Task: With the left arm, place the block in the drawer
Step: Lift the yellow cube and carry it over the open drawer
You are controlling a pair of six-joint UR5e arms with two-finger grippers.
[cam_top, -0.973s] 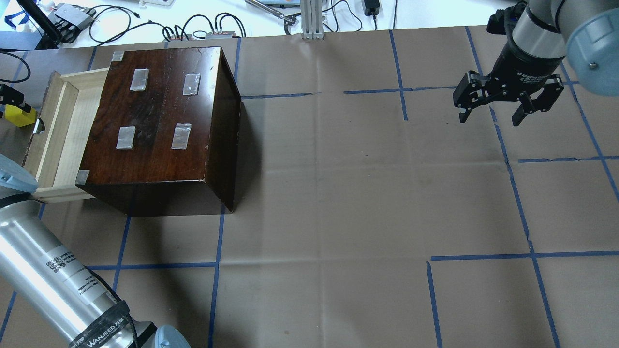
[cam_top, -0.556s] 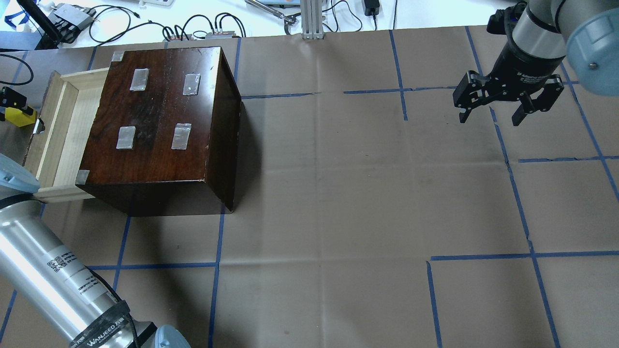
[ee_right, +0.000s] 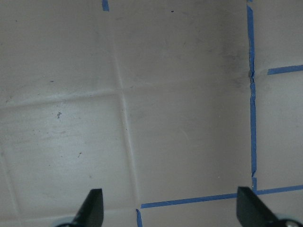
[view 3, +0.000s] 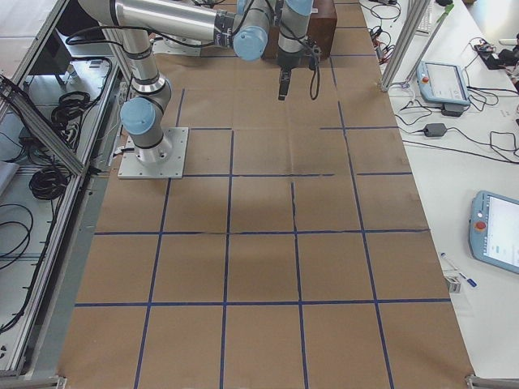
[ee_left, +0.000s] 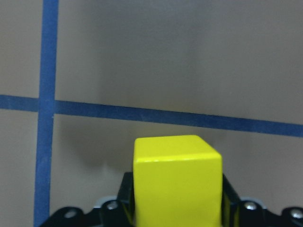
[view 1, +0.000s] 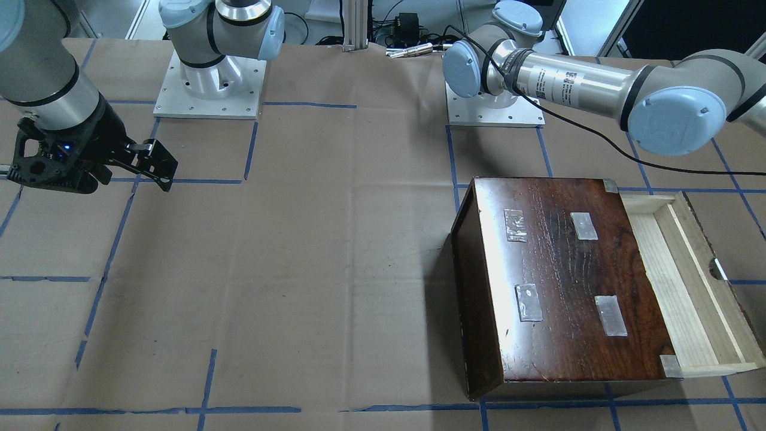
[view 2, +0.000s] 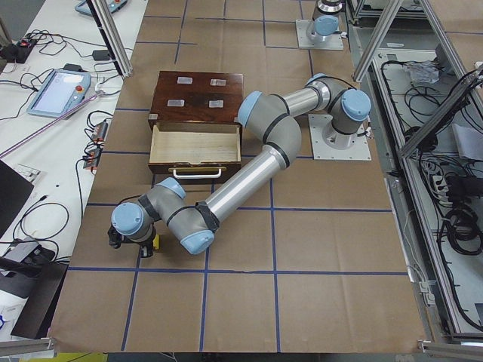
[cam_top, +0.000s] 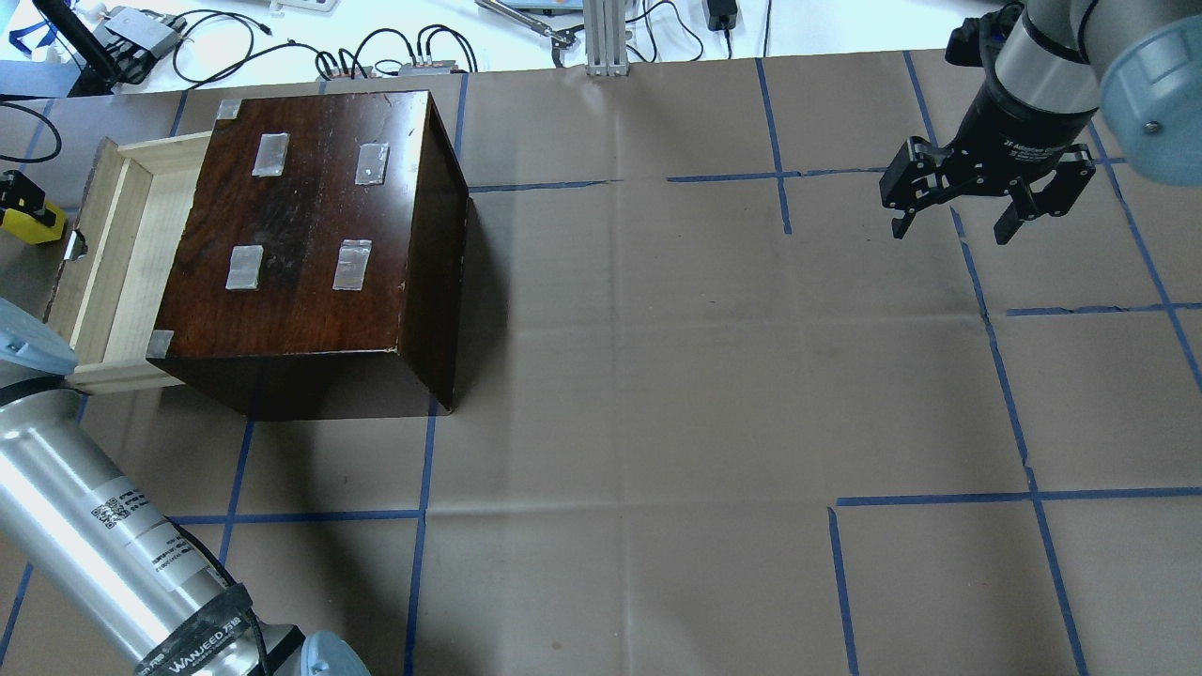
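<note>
You only glimpse the left gripper at the overhead view's edge. Wrist view: it pinches the block, near the open drawer's front. Right gripper spread, well apart.

robot lab: teach pendant, cabling

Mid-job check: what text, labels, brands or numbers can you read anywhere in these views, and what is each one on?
"WANJEED": white letters on the black strap around the left arm; the characters after it are too small to read.
"2F Adaptive": white print on the body of the right tool; the rest is blurred.
White sticker with a QR code on the left arm: its print is too small to read.
</note>
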